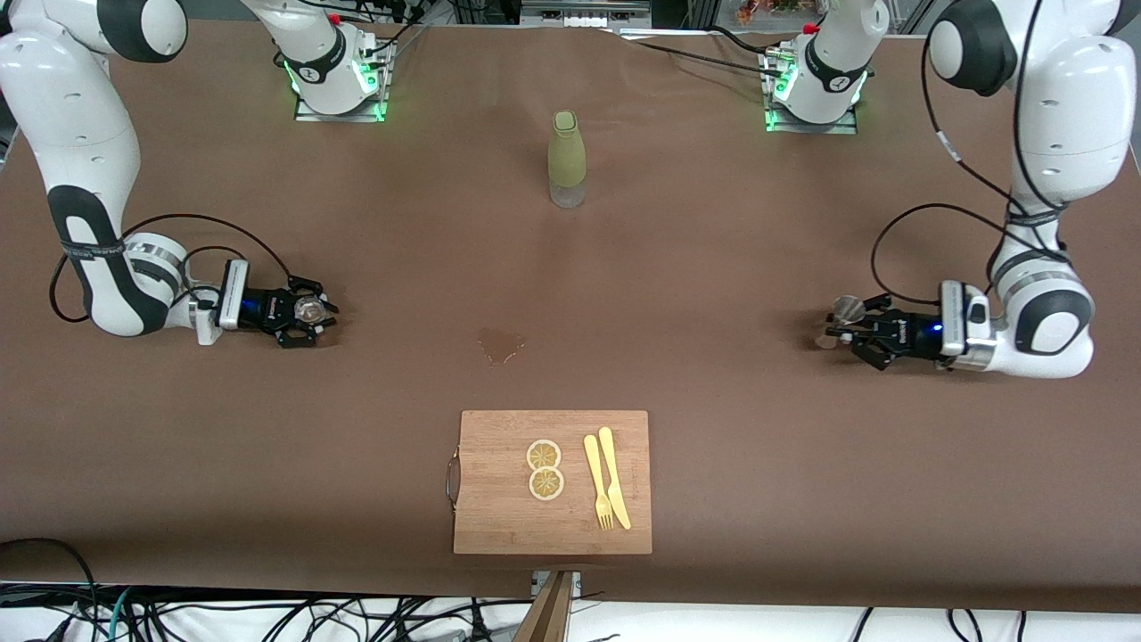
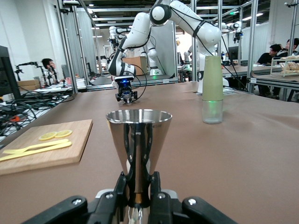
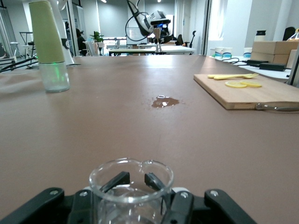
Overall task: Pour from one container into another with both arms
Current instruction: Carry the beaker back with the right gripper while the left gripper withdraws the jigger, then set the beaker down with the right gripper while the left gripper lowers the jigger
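1. Right gripper (image 1: 307,314) pinches the glass (image 3: 131,186) low at its end of the table.
2. Left gripper (image 1: 847,332) pinches the jigger (image 2: 138,140) at its own end.
3. Advice: lift both level, meet mid-table, tilt slowly.

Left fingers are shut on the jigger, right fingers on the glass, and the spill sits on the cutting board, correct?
Not quite: the spill is on the bare table, between the bottle and the cutting board, per the front view. The grips are as stated.
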Controlling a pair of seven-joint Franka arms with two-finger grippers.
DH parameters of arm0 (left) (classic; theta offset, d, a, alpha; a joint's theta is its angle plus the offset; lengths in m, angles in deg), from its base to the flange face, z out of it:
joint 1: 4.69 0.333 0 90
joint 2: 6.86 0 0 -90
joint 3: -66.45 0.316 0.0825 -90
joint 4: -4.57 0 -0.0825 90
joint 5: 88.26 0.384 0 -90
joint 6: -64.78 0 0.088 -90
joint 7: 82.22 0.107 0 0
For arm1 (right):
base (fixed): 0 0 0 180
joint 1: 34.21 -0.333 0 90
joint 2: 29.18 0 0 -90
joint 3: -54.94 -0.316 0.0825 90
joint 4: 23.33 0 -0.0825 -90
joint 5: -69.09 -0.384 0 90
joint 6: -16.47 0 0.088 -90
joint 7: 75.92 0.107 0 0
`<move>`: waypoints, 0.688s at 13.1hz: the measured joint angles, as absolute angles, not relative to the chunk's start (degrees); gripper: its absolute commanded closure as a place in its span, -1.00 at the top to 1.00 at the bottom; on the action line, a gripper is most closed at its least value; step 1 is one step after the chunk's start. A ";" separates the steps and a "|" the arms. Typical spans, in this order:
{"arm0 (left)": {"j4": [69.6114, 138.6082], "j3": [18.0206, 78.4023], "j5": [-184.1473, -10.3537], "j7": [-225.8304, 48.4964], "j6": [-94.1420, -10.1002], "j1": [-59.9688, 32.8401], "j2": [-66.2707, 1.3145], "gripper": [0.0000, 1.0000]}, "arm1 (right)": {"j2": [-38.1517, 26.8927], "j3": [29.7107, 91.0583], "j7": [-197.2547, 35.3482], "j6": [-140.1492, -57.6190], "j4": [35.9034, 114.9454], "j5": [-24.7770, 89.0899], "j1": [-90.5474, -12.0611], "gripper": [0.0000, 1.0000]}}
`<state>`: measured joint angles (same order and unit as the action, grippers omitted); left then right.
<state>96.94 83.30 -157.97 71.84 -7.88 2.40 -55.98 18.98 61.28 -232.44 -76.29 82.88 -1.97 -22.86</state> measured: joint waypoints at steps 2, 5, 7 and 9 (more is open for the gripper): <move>97.43 83.32 -157.86 73.18 -7.78 4.12 -56.07 -1.00 | 19.60 60.56 -232.47 -76.50 82.14 -2.17 -23.11 -0.17; 97.78 83.70 -157.74 74.39 -7.72 5.66 -57.10 -1.00 | 19.72 60.51 -232.71 -76.68 82.02 -2.17 -23.04 1.00; 97.78 84.95 -156.94 75.03 -6.64 6.72 -58.18 -1.00 | 19.74 60.87 -232.71 -78.23 82.02 -1.87 -23.03 1.00; 97.77 85.25 -156.37 75.37 -5.75 8.65 -58.69 -1.00 | 19.74 61.59 -232.71 -79.70 82.03 -0.42 -22.84 1.00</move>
<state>97.77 85.25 -156.37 75.37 -5.75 8.65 -58.69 19.74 61.59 -232.71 -79.70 82.03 -0.42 -22.84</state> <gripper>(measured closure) 0.780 0.123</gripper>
